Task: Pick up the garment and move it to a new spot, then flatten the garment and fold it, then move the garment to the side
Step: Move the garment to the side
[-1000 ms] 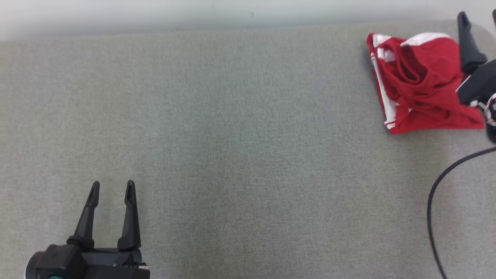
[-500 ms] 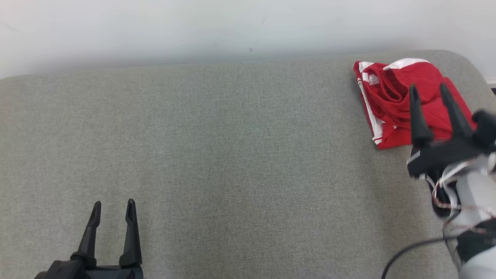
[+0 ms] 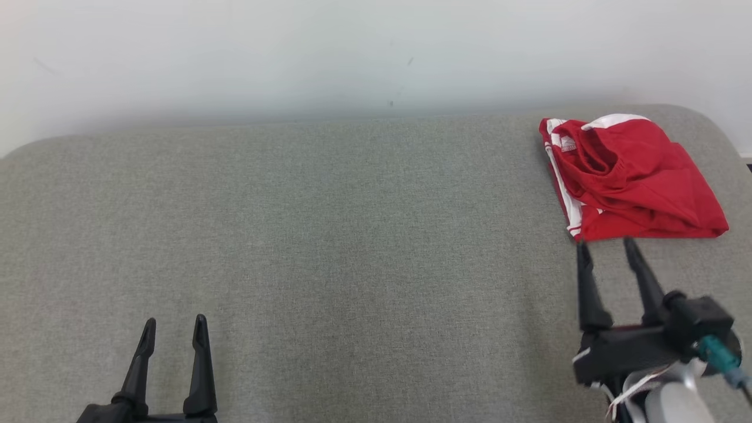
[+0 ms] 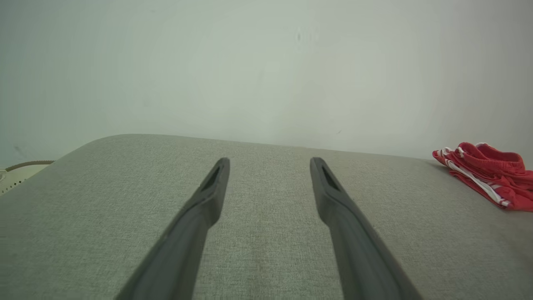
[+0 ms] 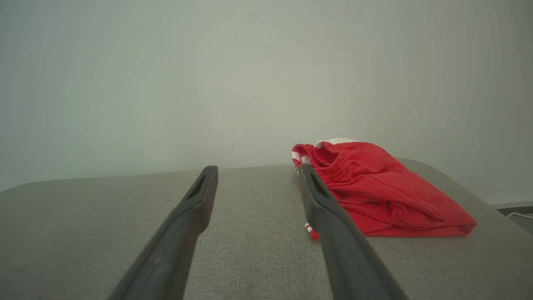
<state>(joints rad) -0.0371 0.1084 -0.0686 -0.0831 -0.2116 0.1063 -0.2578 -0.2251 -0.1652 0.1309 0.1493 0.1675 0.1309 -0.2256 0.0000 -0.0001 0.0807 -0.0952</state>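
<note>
The right jaws are spread wide and hold nothing. Their two dark fingers (image 3: pixel 589 294) point at the garment (image 3: pixel 631 176), and the tips stop just short of its near edge. I cannot tell if they touch the cloth. In the right wrist view the garment (image 5: pixel 383 191) lies just past the tip of the finger on that view's right. A little red and white string end (image 5: pixel 310 231) pokes out beside that finger. Only bare grey surface (image 5: pixel 250 216) shows between the two fingers.

The left jaws are spread wide too and hold nothing. The garment is well apart from them, far off to their right side (image 4: pixel 487 175). In front of them there is just grey surface, and then the white wall (image 3: pixel 352 59).

The garment is red with white stripes. It lies in a small flat bundle, doubled over on itself, near the far right corner of the surface (image 3: pixel 352 235).

I think most of the job is done. The garment looks folded, and it sits off to the side with no jaws holding it. The fold is a bit lumpy, so it could use a little tidy. Other than that, I see nothing left to do.
</note>
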